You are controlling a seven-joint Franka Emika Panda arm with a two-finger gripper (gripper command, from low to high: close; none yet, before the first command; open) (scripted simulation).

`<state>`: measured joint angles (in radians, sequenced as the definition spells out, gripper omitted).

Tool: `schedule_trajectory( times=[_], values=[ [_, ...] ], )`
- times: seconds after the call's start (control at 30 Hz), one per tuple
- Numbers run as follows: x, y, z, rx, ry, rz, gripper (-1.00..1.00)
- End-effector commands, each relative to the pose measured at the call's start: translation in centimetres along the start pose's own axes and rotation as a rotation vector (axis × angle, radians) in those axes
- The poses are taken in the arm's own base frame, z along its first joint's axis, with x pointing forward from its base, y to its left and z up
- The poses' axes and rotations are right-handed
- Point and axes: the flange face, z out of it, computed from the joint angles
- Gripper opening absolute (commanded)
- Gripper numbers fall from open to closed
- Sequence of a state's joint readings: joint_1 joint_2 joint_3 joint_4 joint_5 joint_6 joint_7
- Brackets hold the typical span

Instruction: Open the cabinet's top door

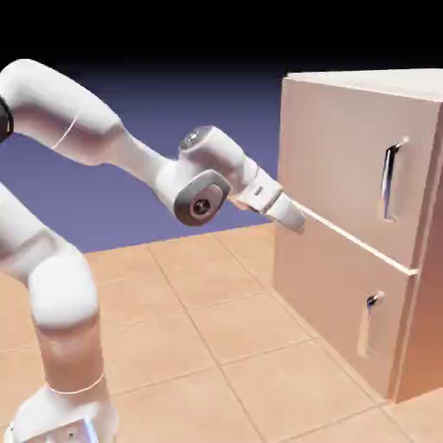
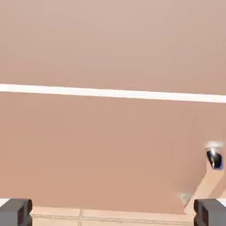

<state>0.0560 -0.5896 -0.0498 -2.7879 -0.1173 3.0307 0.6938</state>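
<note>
Pinkish-tan boxy cabinet (image 1: 346,225): two closed front panels, two silver handles; top door's (image 1: 342,164) upright bar handle (image 1: 392,180) beyond the open gripper (image 1: 294,218)

Pinkish-tan cabinet (image 1: 346,285), top door (image 1: 346,164) shut flush, vertical silver bar handle (image 1: 392,180)

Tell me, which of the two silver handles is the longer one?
The upper handle, a long vertical bar on the top door. The lower handle on the shorter panel beneath is plainly smaller.
</note>
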Motion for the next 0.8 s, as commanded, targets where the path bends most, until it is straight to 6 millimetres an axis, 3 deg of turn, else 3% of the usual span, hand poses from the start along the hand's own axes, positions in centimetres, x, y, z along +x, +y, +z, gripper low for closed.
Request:
schedule_trajectory(
  times=[0.0, 0.37, 0.77],
  values=[
    [0.3, -0.4, -0.4, 0.009, 0.01, -0.053, 1.0],
    [2.9, -3.5, -4.9, 0.069, 0.15, -0.621, 1.0],
    [5.5, -3.7, -8.4, 0.031, 0.345, -1.192, 1.0]
  ],
)
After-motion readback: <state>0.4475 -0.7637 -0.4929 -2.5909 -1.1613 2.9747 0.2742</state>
